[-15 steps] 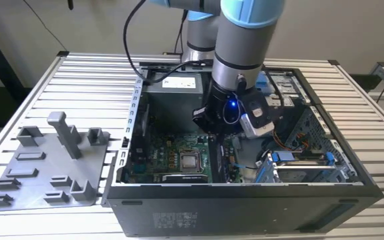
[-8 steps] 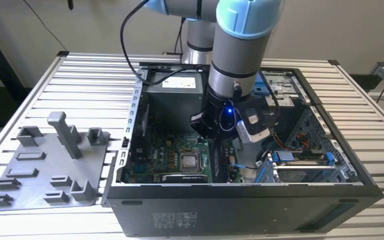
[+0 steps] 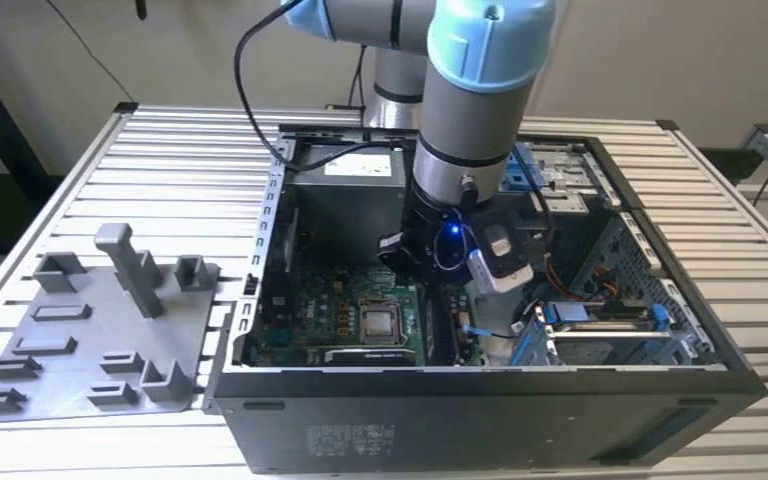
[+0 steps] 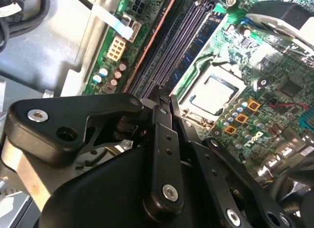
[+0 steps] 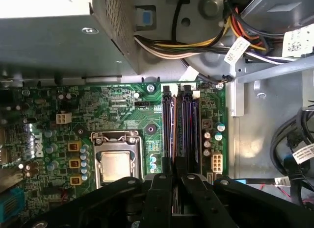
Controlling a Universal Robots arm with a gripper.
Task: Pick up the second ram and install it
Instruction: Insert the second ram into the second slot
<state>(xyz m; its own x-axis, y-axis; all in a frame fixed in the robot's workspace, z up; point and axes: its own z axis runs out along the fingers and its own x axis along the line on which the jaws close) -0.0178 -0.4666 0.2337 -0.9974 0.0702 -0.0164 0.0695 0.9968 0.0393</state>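
Slatted metal table carries an open computer case, with a grey fixture plate lying well apart on the exterior view's left. We see the arm reaching down into the case. In both wrist views the gripper hangs directly over the row of dark memory slots beside the processor.

Its fingers are drawn together, with only a sliver between the tips. We cannot tell whether the second ram sits edge-on in that sliver or already rests in a slot beneath.

We judge the main risk to be misalignment. The slots lie close side by side, so a slight sideways offset or tilt could land the stick on a slot wall or in the neighbouring slot. Pressing then would flex the motherboard or leave one end unseated. The small capacitors just beside the slots could also be clipped by the finger links. A weak grip on so thin a part could let it twist.
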